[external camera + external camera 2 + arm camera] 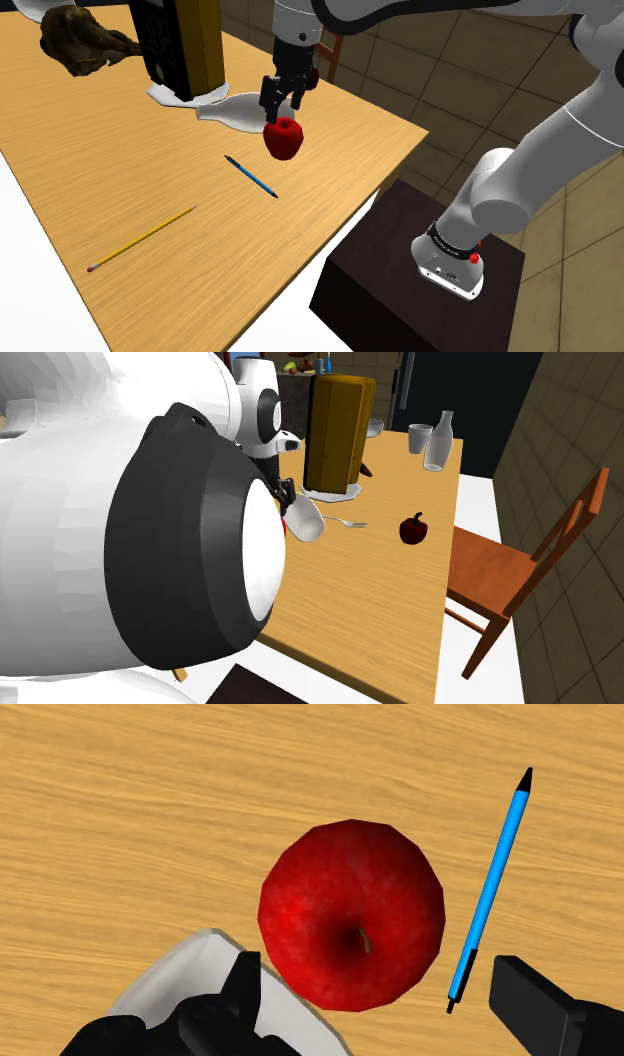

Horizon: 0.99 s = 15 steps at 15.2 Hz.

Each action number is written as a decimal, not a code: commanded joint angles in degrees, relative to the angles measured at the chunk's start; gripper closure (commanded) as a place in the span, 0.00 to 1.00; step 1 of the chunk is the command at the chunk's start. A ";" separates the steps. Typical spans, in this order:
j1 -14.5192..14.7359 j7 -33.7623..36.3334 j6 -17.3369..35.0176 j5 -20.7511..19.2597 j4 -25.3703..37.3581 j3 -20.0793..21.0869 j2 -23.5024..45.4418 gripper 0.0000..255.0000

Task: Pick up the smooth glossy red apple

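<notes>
Gripper: the all-black two-finger gripper [283, 106] [378, 972] points straight down, with its fingers spread wide and clasping nothing.
Apple: the glossy, round red apple [284, 138] [352, 914] sits on the table directly beneath the gripper, its stem hollow turned up toward the hand. Seen along the gripper, it lies in the gap between the fingers, closer to one than the other. In the shoulder view the fingertips hang just above its top.
Pen: a slim blue pen with a black tip [250, 176] [492, 889] lies flat just beside the apple, between it and the farther finger.
Spoon: a white deep-bowled spoon [235, 112] [305, 524] [180, 989] lies partly under the nearer finger, its bowl just beside the apple.
Pencil: a yellow pencil with a pink eraser end [140, 240] lies well apart from the gripper, beyond the pen.
Box: a tall ochre box with a black face [190, 40] [338, 432] stands upright near the gripper, past the spoon.
Table: a light wooden table top with grain [120, 170] [120, 804] lies under the gripper and carries all of these.
</notes>
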 commanded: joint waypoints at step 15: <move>-0.06 0.03 -2.44 -0.02 2.28 -0.13 -0.20 1.00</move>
